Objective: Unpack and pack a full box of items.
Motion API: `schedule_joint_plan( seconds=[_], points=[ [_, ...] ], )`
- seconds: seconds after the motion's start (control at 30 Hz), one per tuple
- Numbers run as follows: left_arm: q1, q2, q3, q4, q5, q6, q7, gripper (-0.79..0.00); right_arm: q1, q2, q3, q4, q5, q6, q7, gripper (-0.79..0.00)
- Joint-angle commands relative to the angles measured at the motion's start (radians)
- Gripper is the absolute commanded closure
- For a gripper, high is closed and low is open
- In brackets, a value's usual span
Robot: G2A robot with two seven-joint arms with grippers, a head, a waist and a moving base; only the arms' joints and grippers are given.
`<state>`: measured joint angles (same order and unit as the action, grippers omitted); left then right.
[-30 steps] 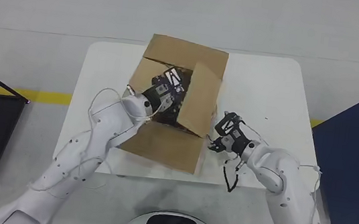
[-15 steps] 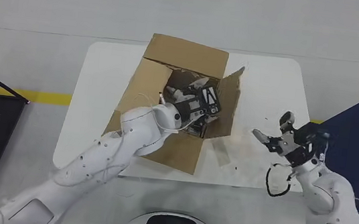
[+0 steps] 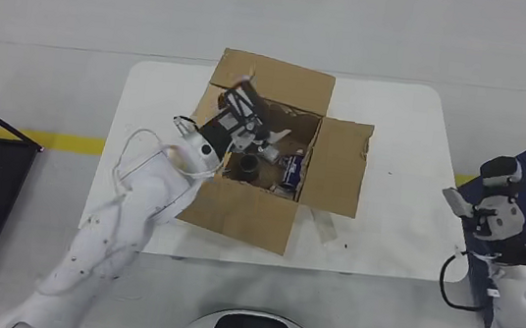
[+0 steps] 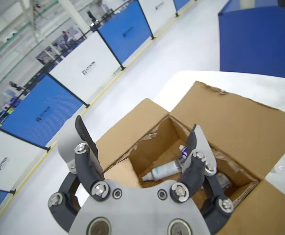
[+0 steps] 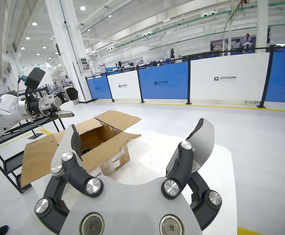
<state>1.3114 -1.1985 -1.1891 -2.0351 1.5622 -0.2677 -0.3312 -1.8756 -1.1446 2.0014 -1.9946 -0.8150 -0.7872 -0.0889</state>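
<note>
The cardboard box (image 3: pixel 237 210) sits left of centre on the white table (image 3: pixel 405 132) with its flaps open. The widest stretch of tabletop lies between its right flap (image 3: pixel 337 168) and the table's right edge. Inside we see a white bottle (image 4: pixel 165 170), a blue can (image 3: pixel 291 170) and a dark round item (image 3: pixel 246 169). Our left gripper (image 3: pixel 247 113) hovers over the box's far-left rim, fingers apart and empty, pulled back from deeper inside. Our right gripper (image 3: pixel 478 186), also spread and empty, has withdrawn past the table's right edge, and the right flap has dropped flat.
</note>
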Motion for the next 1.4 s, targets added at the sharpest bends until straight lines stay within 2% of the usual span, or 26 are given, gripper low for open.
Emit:
schedule_joint_plan(
  seconds=[0.0,0.1,0.2,0.3,0.47,0.6,0.67,0.77,0.87,1.0,1.2,1.37],
  points=[
    [0.105,0.016,-0.153,-0.047,-0.027,-0.015,0.043,-0.785,0.024,0.001,-0.034,-0.074,-0.027,0.053,0.065,-0.785],
    [0.213,0.031,-0.33,-0.051,-0.097,-0.041,0.116,-0.785,0.076,0.003,-0.107,-0.158,-0.059,0.123,0.162,-0.785],
    [0.293,0.039,-0.474,-0.009,-0.17,-0.065,0.183,-0.785,0.137,0.006,-0.204,-0.203,-0.09,0.16,0.268,-0.785],
    [0.344,0.043,-0.568,0.043,-0.227,-0.086,0.237,-0.785,0.184,0.008,-0.269,-0.212,-0.141,0.197,0.348,-0.785],
    [0.368,0.048,-0.654,0.16,-0.293,-0.119,0.284,-0.785,0.187,0.008,-0.273,-0.213,-0.15,0.203,0.352,-0.785],
    [0.318,0.052,-0.632,0.261,-0.277,-0.15,0.255,-0.785,0.187,0.008,-0.282,-0.197,-0.141,0.211,0.362,-0.785],
    [0.287,0.053,-0.607,0.303,-0.254,-0.158,0.245,-0.785,0.225,0.01,-0.334,-0.19,-0.176,0.212,0.444,-0.785],
    [0.249,0.053,-0.567,0.354,-0.232,-0.16,0.246,-0.785,0.363,0.01,-0.488,-0.137,-0.195,0.2,0.6,-0.785],
    [0.224,0.052,-0.523,0.39,-0.199,-0.162,0.244,-0.785,0.536,-0.002,-0.694,-0.068,-0.301,0.241,0.763,-0.785],
    [0.202,0.049,-0.46,0.422,-0.15,-0.161,0.245,-0.785,0.699,-0.031,-0.911,0.032,-0.419,0.324,0.87,-0.785],
    [0.166,0.04,-0.349,0.48,-0.123,-0.17,0.252,-0.785,0.86,-0.074,-1.095,0.177,-0.569,0.452,0.972,-0.785],
    [0.159,0.038,-0.326,0.49,-0.133,-0.168,0.271,-0.785,0.949,-0.109,-1.207,0.288,-0.66,0.51,1.008,-0.785]
  ],
)
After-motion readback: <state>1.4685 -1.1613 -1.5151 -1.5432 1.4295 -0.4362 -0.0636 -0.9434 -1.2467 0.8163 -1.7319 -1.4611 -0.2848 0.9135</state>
